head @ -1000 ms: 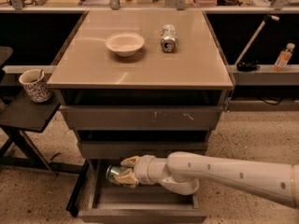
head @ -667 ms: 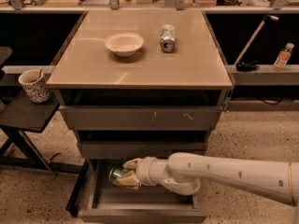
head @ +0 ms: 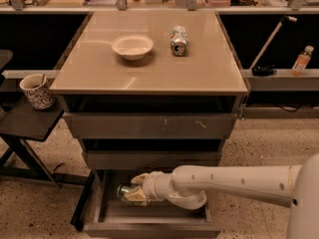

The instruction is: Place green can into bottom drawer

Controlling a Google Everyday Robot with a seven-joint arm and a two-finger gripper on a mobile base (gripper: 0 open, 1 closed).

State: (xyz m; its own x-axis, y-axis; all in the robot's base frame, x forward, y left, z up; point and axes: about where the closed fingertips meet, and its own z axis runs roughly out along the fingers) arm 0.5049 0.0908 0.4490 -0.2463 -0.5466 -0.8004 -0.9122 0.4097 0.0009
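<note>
My gripper (head: 133, 189) reaches from the right into the open bottom drawer (head: 149, 228), the lowest tray of the grey-brown cabinet. It is shut on the green can (head: 124, 191), which lies on its side with its silver end pointing left, low over the left part of the drawer's floor. Whether the can touches the floor is not visible. My white arm (head: 234, 183) stretches across the drawer's right side.
On the cabinet top (head: 149, 59) stand a cream bowl (head: 132, 46) and a silver-white can (head: 178, 39) lying on its side. A patterned mug (head: 36, 91) sits on a dark side table (head: 25, 121) at left. A small bottle (head: 301, 60) stands on a ledge at right.
The gripper with the green can has sunk slightly lower into the bottom drawer. Nothing else has moved.
</note>
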